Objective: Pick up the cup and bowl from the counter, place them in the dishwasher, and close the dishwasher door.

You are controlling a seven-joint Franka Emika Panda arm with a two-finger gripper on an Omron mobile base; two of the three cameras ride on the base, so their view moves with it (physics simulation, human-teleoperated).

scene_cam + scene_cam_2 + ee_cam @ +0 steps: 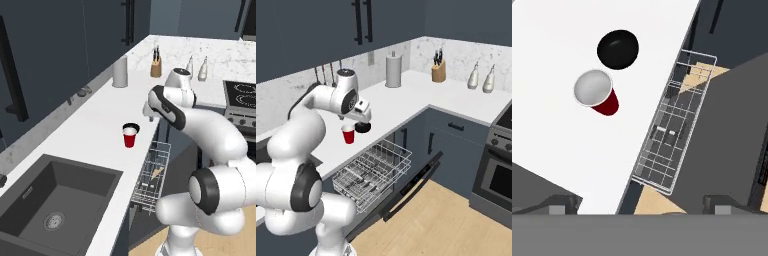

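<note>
end effector wide open, empty, above tabletop | cup upright beside bowl | dishwasher door down, rack out

On the bench the cup stands upright just beside the bowl, near the front edge. The gripper hangs above them (jaws hidden). Below, the door lies open, the rack pulled out over it.

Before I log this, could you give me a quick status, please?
Pincer open, empty, above counter. Cup and bowl on counter. Dishwasher door down, rack out.
</note>
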